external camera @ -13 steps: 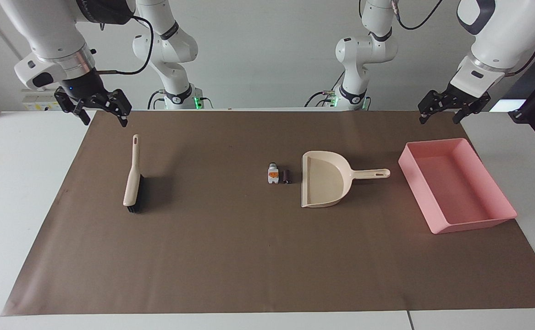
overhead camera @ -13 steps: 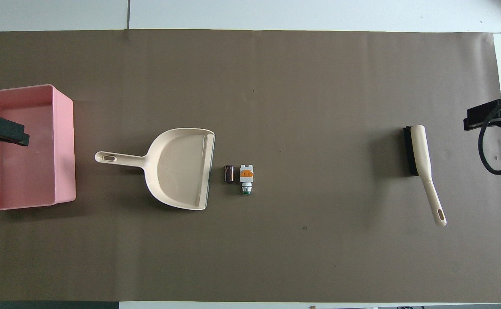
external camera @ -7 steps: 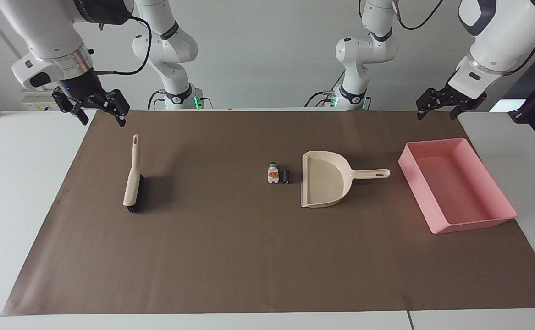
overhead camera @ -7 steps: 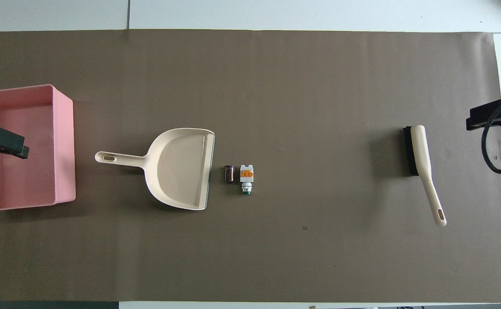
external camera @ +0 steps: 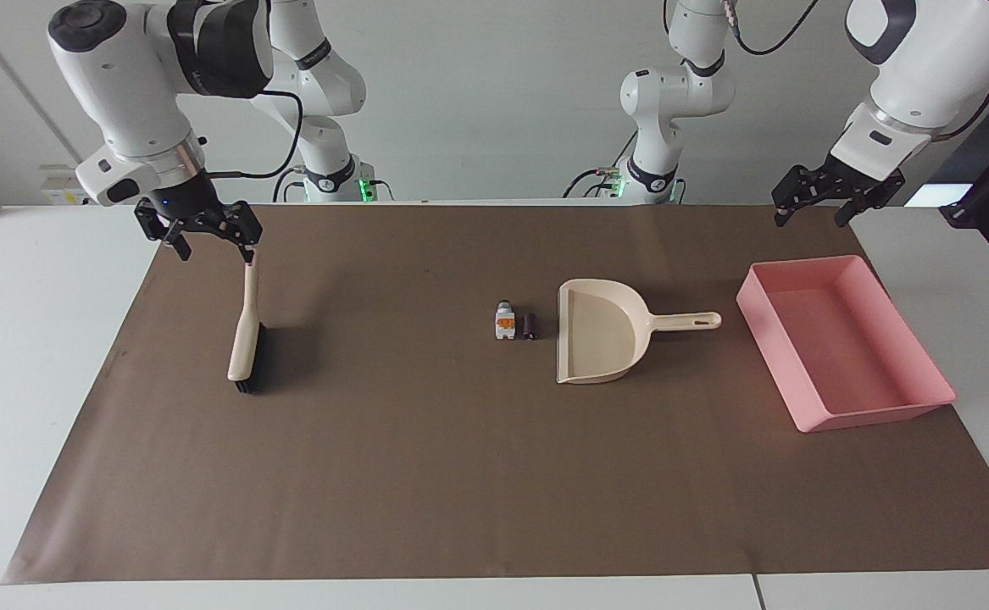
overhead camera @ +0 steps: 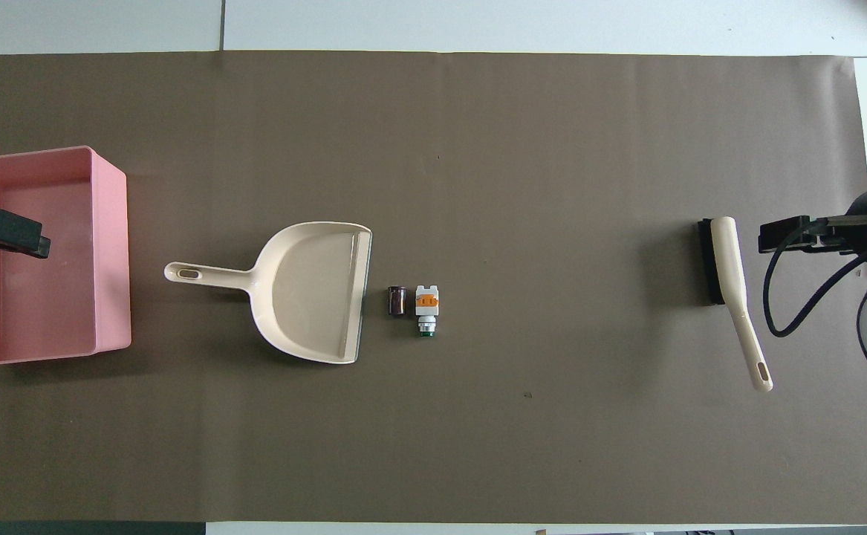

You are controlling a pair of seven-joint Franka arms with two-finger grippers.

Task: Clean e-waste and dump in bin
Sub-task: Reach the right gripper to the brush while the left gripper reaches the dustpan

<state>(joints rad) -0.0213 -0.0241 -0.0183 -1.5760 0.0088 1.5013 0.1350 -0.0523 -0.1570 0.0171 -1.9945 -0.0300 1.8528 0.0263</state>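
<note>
No readable writing on the e-waste point(external camera: 516, 324), lying beside the dustpan point(external camera: 597, 332) mouth, well apart from the pink bin point(external camera: 926, 398), as the right end effector point(external camera: 210, 240) has swung in over the brush point(external camera: 245, 326) handle, spread wide and empty, while the left end effector point(external camera: 811, 206) waits agape, empty, above the bench near the bin.

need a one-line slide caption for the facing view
Open right gripper over the brush handle; e-waste lies beside the dustpan; open left gripper waits above the pink bin.
</note>
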